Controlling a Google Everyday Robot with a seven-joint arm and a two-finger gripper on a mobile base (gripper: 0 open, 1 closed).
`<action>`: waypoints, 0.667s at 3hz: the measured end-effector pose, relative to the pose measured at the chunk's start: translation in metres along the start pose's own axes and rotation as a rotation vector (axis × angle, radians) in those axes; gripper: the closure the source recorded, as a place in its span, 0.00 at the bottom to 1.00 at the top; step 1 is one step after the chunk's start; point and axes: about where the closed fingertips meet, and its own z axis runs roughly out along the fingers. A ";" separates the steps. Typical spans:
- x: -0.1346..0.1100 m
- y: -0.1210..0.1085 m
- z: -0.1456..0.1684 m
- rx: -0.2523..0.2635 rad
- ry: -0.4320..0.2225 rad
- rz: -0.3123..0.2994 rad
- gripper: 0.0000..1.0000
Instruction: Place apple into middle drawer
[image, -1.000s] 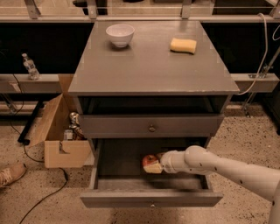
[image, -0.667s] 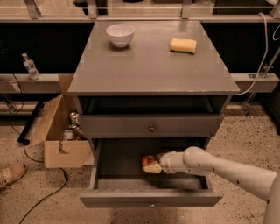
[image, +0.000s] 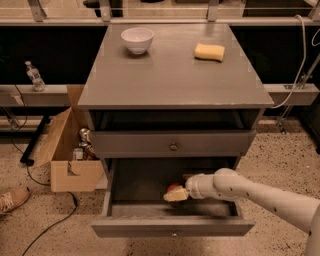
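Apple (image: 173, 187) is sitting low inside the open middle drawer (image: 172, 228), touching the gripper (image: 176, 195) along its upper edge and lying just behind its pale tip, over the dark drawer floor. Across the last second the apple is staying where it was and the gripper is staying close to it, with the arm (image: 260, 195) behind the gripper drifting slightly. Whether the gripper is clamped on the apple or is already letting go cannot be told. The apple's stillness is suggesting the carry is over and the release is the step in hand. With the apple already lying within the drawer walls, the task is looking nearly done, provided the gripper comes away without rolling the fruit. Directly above the gripper, the closed upper drawer (image: 150, 142) is overhanging the reach, so any withdrawal is probably needing to go outward before upward. Far above the gripper, on the cabinet top, the white bowl (image: 137, 39) and yellow sponge (image: 209, 51) are sitting well apart from it.
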 end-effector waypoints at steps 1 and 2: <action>0.006 -0.005 -0.016 -0.011 -0.026 0.021 0.00; 0.008 -0.008 -0.063 -0.020 -0.069 0.039 0.00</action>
